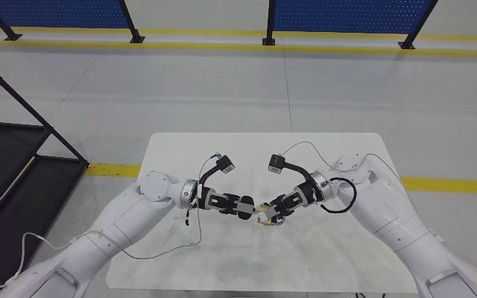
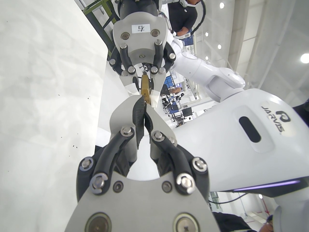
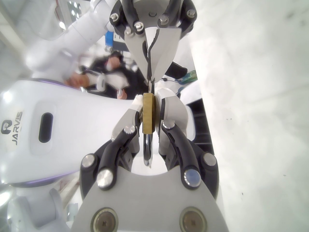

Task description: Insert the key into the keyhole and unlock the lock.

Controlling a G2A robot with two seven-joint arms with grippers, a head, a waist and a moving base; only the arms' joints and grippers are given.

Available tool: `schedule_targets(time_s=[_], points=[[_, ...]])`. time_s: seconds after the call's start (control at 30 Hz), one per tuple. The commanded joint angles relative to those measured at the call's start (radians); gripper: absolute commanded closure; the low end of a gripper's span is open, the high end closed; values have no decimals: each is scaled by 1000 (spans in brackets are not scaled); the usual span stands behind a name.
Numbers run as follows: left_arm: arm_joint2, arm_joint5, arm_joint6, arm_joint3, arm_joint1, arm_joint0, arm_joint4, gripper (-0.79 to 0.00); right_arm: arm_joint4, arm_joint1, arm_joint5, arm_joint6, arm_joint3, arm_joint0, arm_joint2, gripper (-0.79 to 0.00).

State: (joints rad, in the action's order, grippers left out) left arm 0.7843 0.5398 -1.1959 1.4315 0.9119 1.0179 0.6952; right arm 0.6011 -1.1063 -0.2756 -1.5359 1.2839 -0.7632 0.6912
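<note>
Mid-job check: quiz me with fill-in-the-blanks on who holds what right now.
The right gripper is shut on the brass ____. The left gripper is shut on the ____. The shackle points back toward the ____ wrist.
Missing: padlock; key; right.

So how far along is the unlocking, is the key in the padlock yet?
Done: right tool grips the padlock, left tool is shut on the key. In hand: the key's tip is at the padlock's end opposite the shackle; depth is unclear. Left: likely turning it; the shackle, seen edge-on, shows no clear release.
</note>
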Motion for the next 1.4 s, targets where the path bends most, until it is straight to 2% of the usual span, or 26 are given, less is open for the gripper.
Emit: schedule_targets(time_s=[0.0, 0.43, 0.6, 1.37], points=[[4, -2, -2, 0, 1, 3, -2, 0, 0, 0, 0, 0, 0, 0, 0, 0], [36, -15, -1, 3, 11, 26, -13, 0, 0, 0, 0, 0, 0, 0, 0, 0], [50, -12, 0, 3, 14, 37, -13, 0, -36, 4, 24, 71, 35, -22, 16, 0], [104, -22, 37, 13, 27, 82, -40, 0, -68, 18, 85, 176, 94, -91, 91, 0]])
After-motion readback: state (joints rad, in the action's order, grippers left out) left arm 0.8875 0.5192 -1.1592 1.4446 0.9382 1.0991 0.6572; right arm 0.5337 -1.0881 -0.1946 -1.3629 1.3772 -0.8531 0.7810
